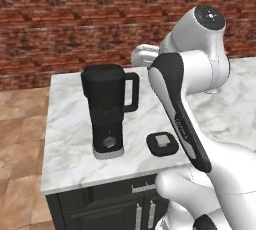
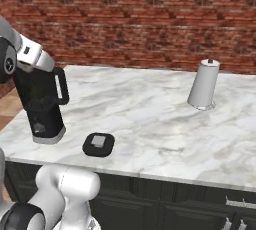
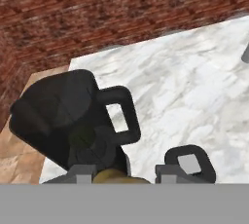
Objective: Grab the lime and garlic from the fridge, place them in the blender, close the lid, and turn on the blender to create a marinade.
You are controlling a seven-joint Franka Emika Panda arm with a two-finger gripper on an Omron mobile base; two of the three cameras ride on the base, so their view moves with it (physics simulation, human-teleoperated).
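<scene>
Claw [image 3: 121, 174] is clamped on a small rounded tan-yellow thing, apparently the garlic [image 3: 119, 177], of which just the top shows between the two finger tips at the bottom of the hand view. The jaws stand partly apart, with this thing between them.

Just below and ahead of the claw, towards its left finger, stands the blender [image 3: 73, 121], upright on the white marble counter [image 3: 194, 72]. Its dark jug is open at the top and its looped handle points towards the side of the claw's right finger. Through the dark wall of the jug a dim yellow-green blot shows, seemingly the lime [image 3: 82, 138], low inside the jug. The left base view shows the same greenish tint in the jug [image 1: 105, 101].

Ahead of the claw's right finger, the lid [image 3: 192, 162] lies flat on the counter with its light grey cap up, near the blender's base but not touching it. From the right base view, the white hand hangs over the blender [image 2: 42, 104], close above the jug's rim, and the lid [image 2: 98, 144] lies on the nearer side of the counter.

Well away from the claw, far across the counter, a pale grey roll on a stand [image 2: 204, 90] is upright. Beyond the claw and the counter runs a red brick wall [image 3: 97, 18].
</scene>
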